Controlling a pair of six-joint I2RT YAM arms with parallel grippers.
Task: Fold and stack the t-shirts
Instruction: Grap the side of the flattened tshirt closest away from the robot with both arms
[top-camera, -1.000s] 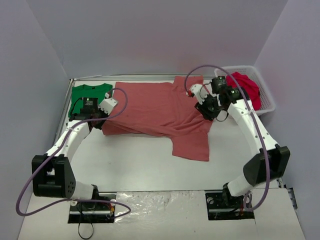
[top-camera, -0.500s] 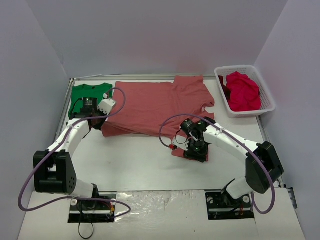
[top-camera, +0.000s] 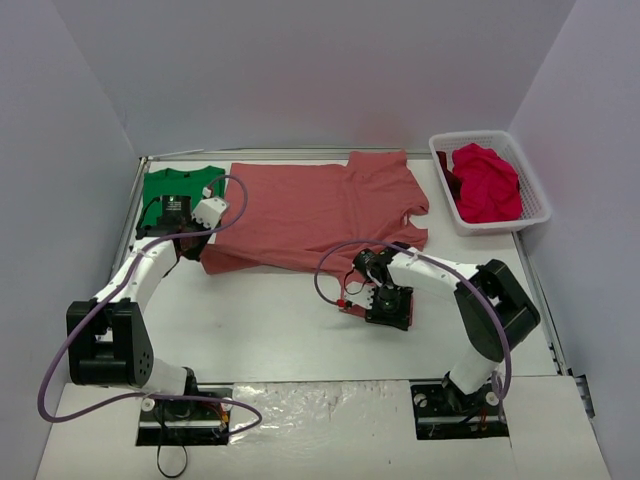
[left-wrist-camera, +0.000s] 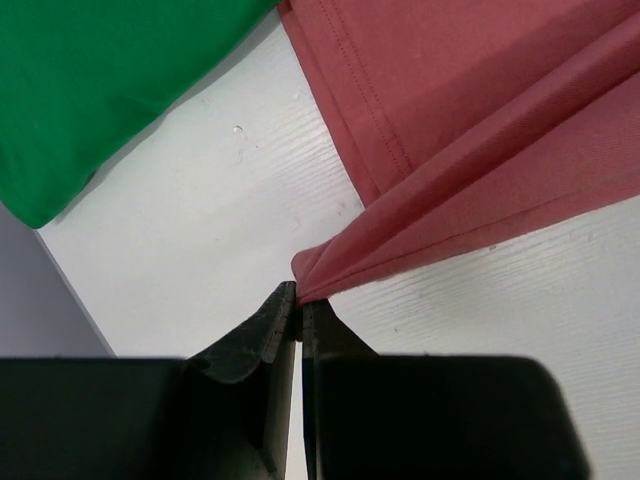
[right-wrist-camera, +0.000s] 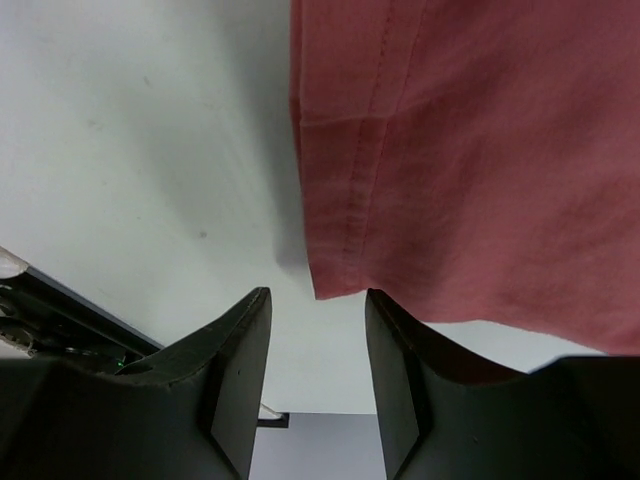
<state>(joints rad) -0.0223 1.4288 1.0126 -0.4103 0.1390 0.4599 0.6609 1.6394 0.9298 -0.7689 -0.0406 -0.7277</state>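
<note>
Light: bright, even and diffuse, falling from overhead; my white table (top-camera: 280, 320) showed no glare.
Shadows: soft; one grey band lay on the table along the hem of the dusty salmon-pink cotton t-shirt (right-wrist-camera: 450, 150) in my right wrist view.
Focus: stitching and table grain were sharp in my left wrist view, slightly blurred in the right; my black fingers (right-wrist-camera: 240, 380), close to the lens, were soft-edged.
Overhead view: slightly grainy, pale walls (top-camera: 300, 70) tinted lilac.
</note>
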